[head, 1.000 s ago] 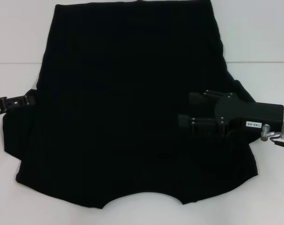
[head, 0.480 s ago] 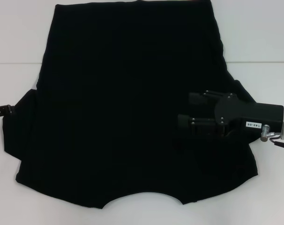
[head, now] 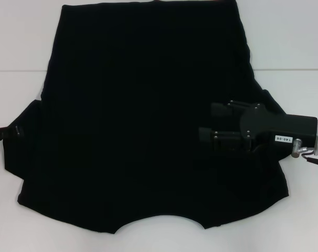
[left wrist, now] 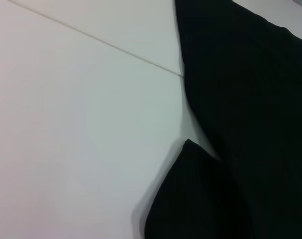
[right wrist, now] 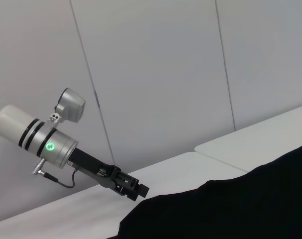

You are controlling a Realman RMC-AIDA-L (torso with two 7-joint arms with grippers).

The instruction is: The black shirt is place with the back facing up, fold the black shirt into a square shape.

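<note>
Black shirt point(head: 143, 121) lies flat; right claw point(head: 206, 123), seemingly open, hovers above.

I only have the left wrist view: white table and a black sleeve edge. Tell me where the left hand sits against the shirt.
Observer: In the head view, the left hand is at the outer edge of the black shirt's left sleeve.
Operator: Report the right hand.
Observer: The right hand is over the shirt's right side, with its fingers apart and pointing toward the middle.
Operator: Give me the shirt's layout.
Observer: It lies spread flat, with the neckline curve at the edge nearest the robot. No print shows.
</note>
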